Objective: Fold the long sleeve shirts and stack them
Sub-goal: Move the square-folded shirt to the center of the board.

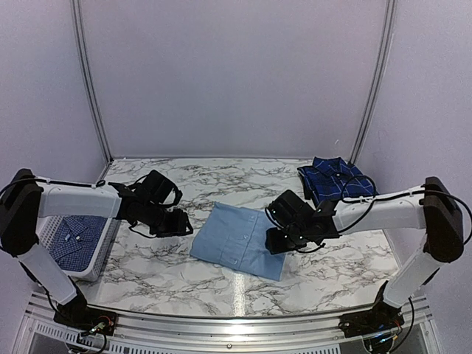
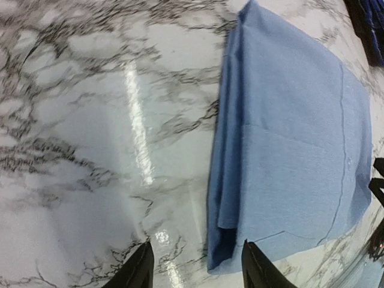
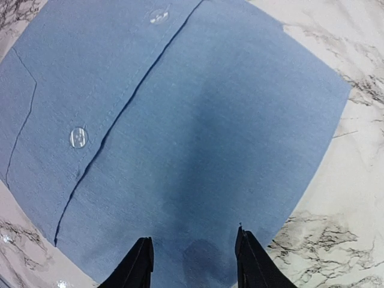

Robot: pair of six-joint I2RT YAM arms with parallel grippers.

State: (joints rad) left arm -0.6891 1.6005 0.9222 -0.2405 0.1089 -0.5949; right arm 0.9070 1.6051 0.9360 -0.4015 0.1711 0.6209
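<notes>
**Three shirts, two arms, one fold in the middle**

Quick count: three long sleeve shirts and two arms.

The light blue shirt (image 1: pixel 236 240) lies folded into a flat rectangle in the middle of the marble table (image 1: pixel 221 184). The navy plaid shirt (image 1: pixel 333 178) is folded at the back right of the table, well apart from it. The checked shirt (image 1: pixel 74 240) sits in a white basket (image 1: pixel 99 258) at the far left. So nothing is stacked yet.

Both arms reach in from the sides, elbows out, wrists angled down toward the light blue one.

The left gripper (image 1: pixel 181 221) hangs low just beside the shirt's left edge. In its wrist view the left gripper (image 2: pixel 195 252) has its fingers spread and holds nothing, with bare marble and the shirt's (image 2: pixel 288 132) folded edge below.

The right gripper (image 1: pixel 276 240) is over the shirt's right end. Its wrist view shows the right gripper (image 3: pixel 193 240) with fingers parted above flat cloth (image 3: pixel 180 120), gripping nothing. Can't tell if the tips touch the fabric. Two buttons (image 3: pixel 78 137) show along the placket.
</notes>
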